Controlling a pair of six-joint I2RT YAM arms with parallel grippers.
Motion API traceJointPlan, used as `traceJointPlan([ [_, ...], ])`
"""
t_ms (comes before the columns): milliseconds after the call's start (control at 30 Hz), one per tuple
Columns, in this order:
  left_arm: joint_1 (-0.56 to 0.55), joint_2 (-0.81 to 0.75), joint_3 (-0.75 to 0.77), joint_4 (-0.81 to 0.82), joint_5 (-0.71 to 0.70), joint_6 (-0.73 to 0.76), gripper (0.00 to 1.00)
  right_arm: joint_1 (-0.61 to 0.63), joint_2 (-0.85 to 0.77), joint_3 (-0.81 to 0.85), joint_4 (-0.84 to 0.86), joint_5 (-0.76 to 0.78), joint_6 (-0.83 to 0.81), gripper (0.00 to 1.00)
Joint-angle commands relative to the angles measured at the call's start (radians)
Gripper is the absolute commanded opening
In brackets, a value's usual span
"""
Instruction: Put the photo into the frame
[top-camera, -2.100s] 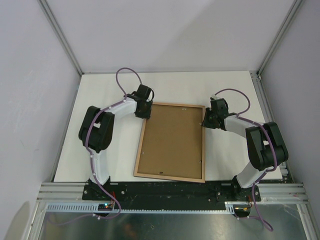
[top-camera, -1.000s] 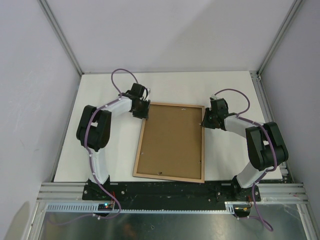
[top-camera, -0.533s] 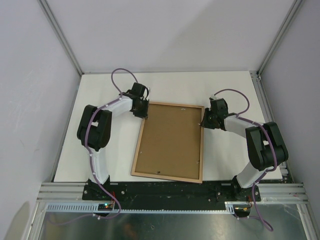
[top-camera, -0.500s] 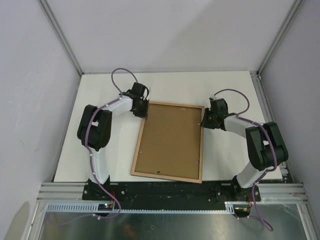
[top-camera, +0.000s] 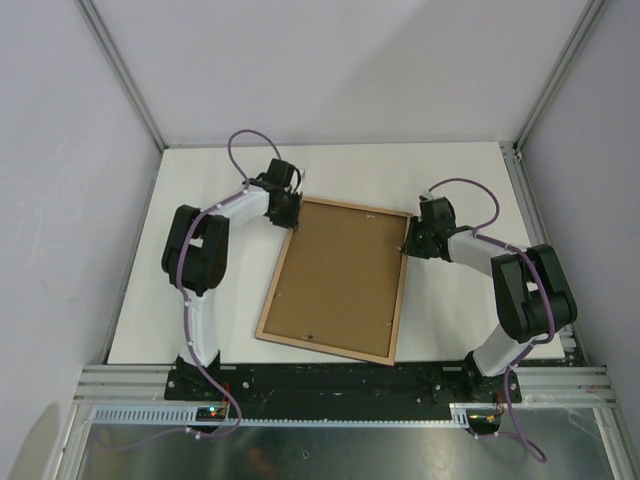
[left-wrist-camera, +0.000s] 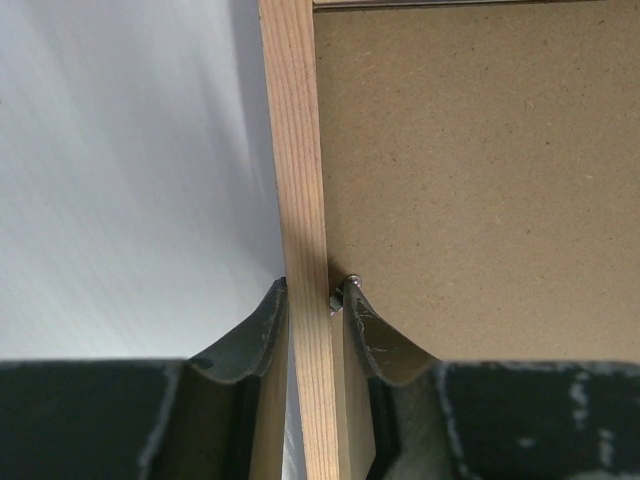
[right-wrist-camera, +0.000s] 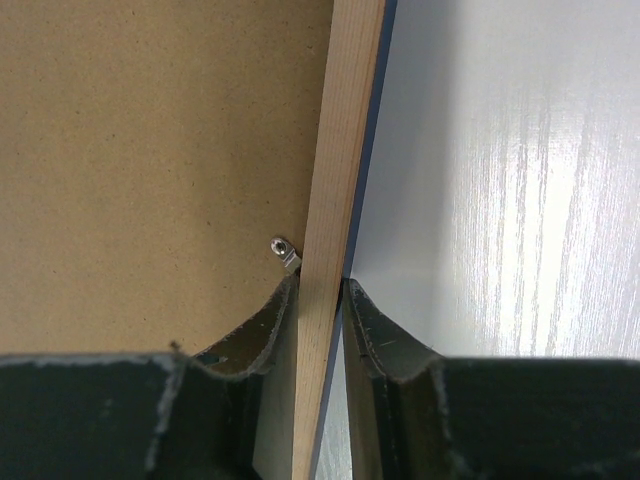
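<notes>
The frame is back side up, so its light wood rim and the brown backing board face me. My left gripper is shut on the far end of the left rail, its jaws pinching the wood on both sides. My right gripper is shut on the far end of the right rail, one finger on the board side and one on the outer side. A thin navy strip of the frame's front shows beside that rail. The photo is hidden.
Small metal clips hold the backing board against the rails, right by my fingertips. The white table runs to side walls on the left and right, and its near edge is a metal rail by the arm bases.
My left gripper has shut on the left rail. The frame has turned a little, and its near end has swung to the left. The right gripper keeps its grip in the same place.
</notes>
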Motion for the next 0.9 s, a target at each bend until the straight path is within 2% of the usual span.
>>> traceJointPlan([
  [0, 0.010, 0.049, 0.078, 0.051, -0.050, 0.070, 0.00, 0.030, -0.055, -0.010, -0.079, 0.013, 0.012, 0.26],
  [67, 0.011, 0.062, 0.107, 0.052, -0.032, 0.070, 0.00, 0.039, -0.071, -0.011, -0.092, 0.027, 0.026, 0.29],
  [200, 0.014, 0.084, 0.157, 0.052, -0.014, 0.069, 0.08, 0.042, -0.105, -0.010, -0.122, 0.048, 0.062, 0.34],
  [400, 0.023, 0.090, 0.209, 0.052, -0.006, 0.038, 0.42, 0.038, -0.171, -0.032, -0.135, 0.061, 0.117, 0.44],
  [600, 0.049, 0.042, 0.224, 0.050, -0.045, -0.057, 0.64, 0.024, -0.233, -0.045, -0.143, 0.059, 0.124, 0.52],
  [733, 0.072, -0.063, 0.176, -0.002, -0.155, -0.234, 0.70, 0.022, -0.275, -0.045, -0.152, 0.062, 0.113, 0.55],
  [867, 0.083, -0.276, -0.031, -0.095, -0.249, -0.544, 0.72, 0.017, -0.313, -0.045, -0.157, 0.064, 0.100, 0.56],
])
